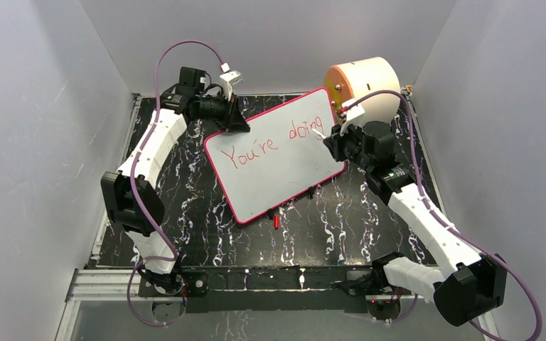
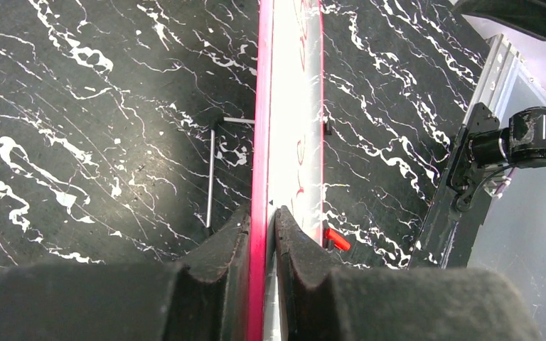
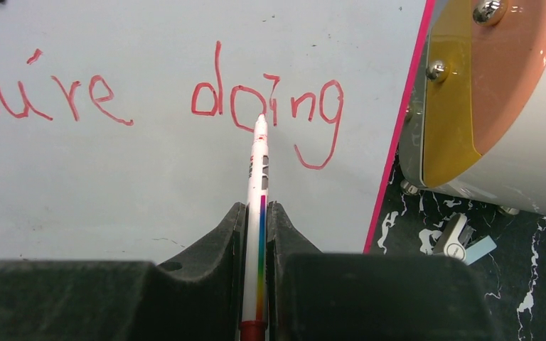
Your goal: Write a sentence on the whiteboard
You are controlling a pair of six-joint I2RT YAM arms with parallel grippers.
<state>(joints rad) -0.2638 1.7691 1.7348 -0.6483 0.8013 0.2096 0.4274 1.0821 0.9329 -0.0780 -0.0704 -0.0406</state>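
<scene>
**Right jaws clenched on a marker [image 3: 259, 177], its tip at the word "doing"; left jaws clamped on the board [image 1: 277, 153] by its pink frame.**

The left jaws grip the board's 10 o'clock corner, and the right jaws are at its 3 o'clock edge. The board sits mid-way across the bench [image 1: 341, 227], with red lettering [image 3: 266, 106] reading "You're doing" across its upper part. A cream cylinder [image 1: 366, 85] lies at 1 o'clock, just beside the board. A small red piece [image 1: 276, 222] rests at 6 o'clock.
</scene>
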